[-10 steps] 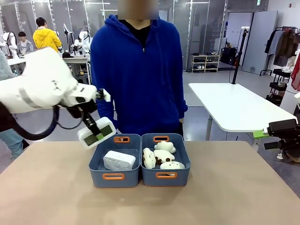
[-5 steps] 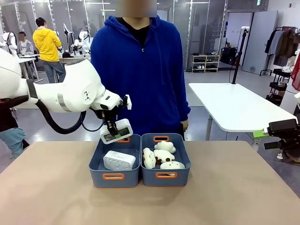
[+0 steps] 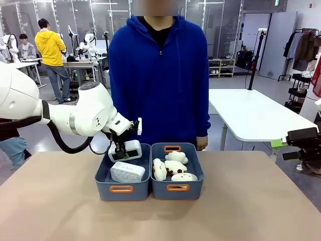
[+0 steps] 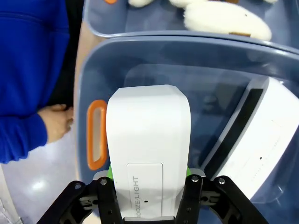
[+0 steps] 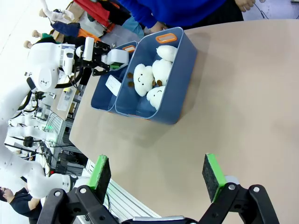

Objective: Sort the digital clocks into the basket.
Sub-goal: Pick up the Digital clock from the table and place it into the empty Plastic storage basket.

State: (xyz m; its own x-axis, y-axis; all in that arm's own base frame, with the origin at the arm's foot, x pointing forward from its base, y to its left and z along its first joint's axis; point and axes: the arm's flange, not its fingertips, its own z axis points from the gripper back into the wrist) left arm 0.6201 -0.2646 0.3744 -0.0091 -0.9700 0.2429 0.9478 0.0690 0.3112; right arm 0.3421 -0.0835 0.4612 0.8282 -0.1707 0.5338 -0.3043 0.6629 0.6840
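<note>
My left gripper (image 3: pixel 122 148) is shut on a white digital clock (image 3: pixel 126 150), holding it just over the far end of the left blue-grey basket (image 3: pixel 107 190). In the left wrist view the clock (image 4: pixel 148 135) sits between the green pads of that gripper (image 4: pixel 148 173), above the basket's floor (image 4: pixel 154 74). A second digital clock (image 3: pixel 127 171) lies inside that basket, also seen at the wrist view's right (image 4: pixel 264 144). My right gripper (image 5: pixel 156 173) stands open over bare table, far from both bins.
A matching bin (image 3: pixel 176 190) to the right holds four cream plush sheep (image 3: pixel 174 168). A person in a blue hoodie (image 3: pixel 159 80) stands close behind the bins, one hand (image 4: pixel 56 122) near the basket's orange handle (image 4: pixel 96 134). A white table (image 3: pixel 251 113) stands at the back right.
My left arm has carried the clock rightward and down, from left of the basket to just above its far end. The person shifted slightly right. The right arm has not moved.
</note>
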